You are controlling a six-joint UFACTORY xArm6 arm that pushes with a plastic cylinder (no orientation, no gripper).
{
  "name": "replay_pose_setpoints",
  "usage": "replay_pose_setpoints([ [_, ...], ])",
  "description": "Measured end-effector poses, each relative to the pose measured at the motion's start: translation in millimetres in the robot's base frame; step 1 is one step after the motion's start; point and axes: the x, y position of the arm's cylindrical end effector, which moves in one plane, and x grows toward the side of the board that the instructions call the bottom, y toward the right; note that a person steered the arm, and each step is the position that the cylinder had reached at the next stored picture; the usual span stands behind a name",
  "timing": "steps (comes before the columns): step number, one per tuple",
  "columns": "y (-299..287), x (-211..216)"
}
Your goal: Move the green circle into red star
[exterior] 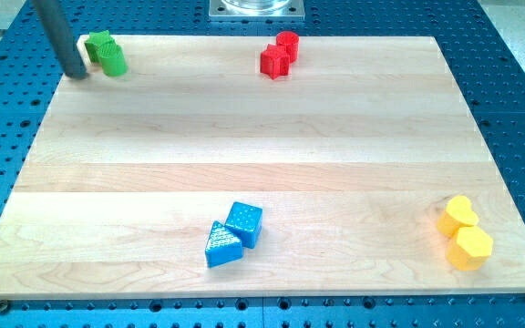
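Observation:
The green circle (112, 60) stands at the board's top left corner, touching a green star (99, 44) just above and left of it. The red star (274, 61) sits at the top middle, touching a red circle (287, 43) above and right of it. My tip (77, 73) rests on the board's top left edge, just left of the green circle and a small gap away from it. The rod rises toward the view's top left.
A blue cube (244, 223) and a blue triangle (221, 245) touch at the bottom middle. A yellow heart (458, 215) and a yellow hexagon (470, 247) touch at the bottom right. The wooden board (262, 128) lies on a blue perforated table.

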Motion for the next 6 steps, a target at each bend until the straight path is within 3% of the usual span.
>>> replay_pose_setpoints([
  [2,117,-1],
  [3,45,0],
  [4,110,-40],
  [6,251,-28],
])
